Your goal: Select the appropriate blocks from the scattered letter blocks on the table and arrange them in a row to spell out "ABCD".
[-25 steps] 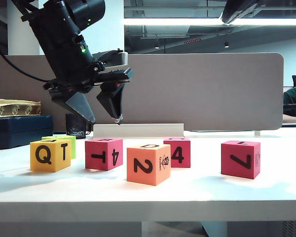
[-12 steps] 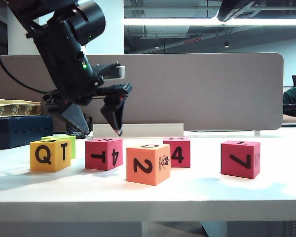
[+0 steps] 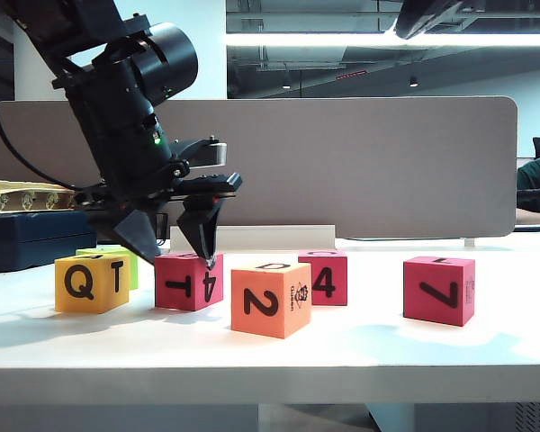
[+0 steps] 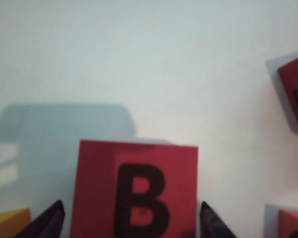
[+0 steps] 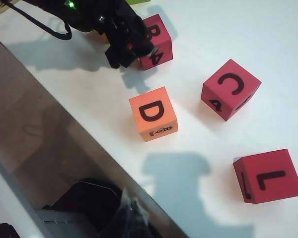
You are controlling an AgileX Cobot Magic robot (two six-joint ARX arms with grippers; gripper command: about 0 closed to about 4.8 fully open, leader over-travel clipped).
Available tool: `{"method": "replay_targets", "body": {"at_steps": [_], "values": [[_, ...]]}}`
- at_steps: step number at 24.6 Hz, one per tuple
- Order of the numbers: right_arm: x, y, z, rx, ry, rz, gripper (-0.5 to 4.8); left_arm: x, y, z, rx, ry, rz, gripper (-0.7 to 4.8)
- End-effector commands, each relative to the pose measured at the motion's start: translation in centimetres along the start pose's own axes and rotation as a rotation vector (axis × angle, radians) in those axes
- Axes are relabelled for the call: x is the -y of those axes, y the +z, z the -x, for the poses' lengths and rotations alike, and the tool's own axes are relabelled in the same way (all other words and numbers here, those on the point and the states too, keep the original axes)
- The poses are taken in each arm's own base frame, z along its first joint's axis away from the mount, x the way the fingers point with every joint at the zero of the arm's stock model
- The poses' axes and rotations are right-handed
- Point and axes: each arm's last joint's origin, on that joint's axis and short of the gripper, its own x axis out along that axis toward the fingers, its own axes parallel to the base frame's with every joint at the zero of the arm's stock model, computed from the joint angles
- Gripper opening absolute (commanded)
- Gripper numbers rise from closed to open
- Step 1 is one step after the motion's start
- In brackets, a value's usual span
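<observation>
**Left pincer straddles the B block**

While the right pincer stays shut and empty, high above the counter, the left pincer (image 3: 174, 254) hangs over the pink-red block (image 3: 190, 280) that shows T and 4 on its front faces and a B on top. Its two dark fingers (image 4: 48, 221) are spread, one on each side of the cube; in the left wrist view the fingertips stand just beside the block's side faces, and whether they touch them cannot be told.

That B block sits on the white counter (image 3: 360, 346), second from the left in the exterior view. Just to its left stands the yellow block (image 3: 91, 283) marked Q and T, with a lime-green block (image 3: 124, 256) partly hidden behind it. To the right of the B block, nearer the counter's front edge, is the orange block (image 3: 270, 300), showing a 2 in front and a D on top in the right wrist view. Behind the orange cube stands another pink-red block (image 3: 323, 277) with a 4 in front and a C on top. Well apart at the right sits a third pink-red block (image 3: 439, 289) marked 7, with an L on top.

A grey partition (image 3: 387, 166) runs behind the counter, and dark boxes (image 3: 36, 236) sit at the far left.
</observation>
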Motion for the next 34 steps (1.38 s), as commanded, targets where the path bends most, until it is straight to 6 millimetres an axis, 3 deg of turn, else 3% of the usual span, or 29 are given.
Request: {"method": "replay_targets", "body": {"at_steps": [1,10,20,34], "values": [[-0.1,0.2,0.2,0.018,0.001,0.003,-0.02,0.0,-0.2,0.1,-0.024,0.003,0.006,3.29],[-0.1,0.2,0.2,0.018,0.001,0.003,-0.02,0.0,-0.3,0.2,-0.037,-0.002,0.004,2.36],[-0.1,0.2,0.2,0.017,0.001,0.003,-0.02,-0.1,-0.5,3.2,-0.062,-0.032,0.082,2.36],[-0.1,0.1,0.2,0.011,0.002,0.002,-0.02,-0.3,-0.8,3.2,-0.076,0.049,0.209,2.36]]}}
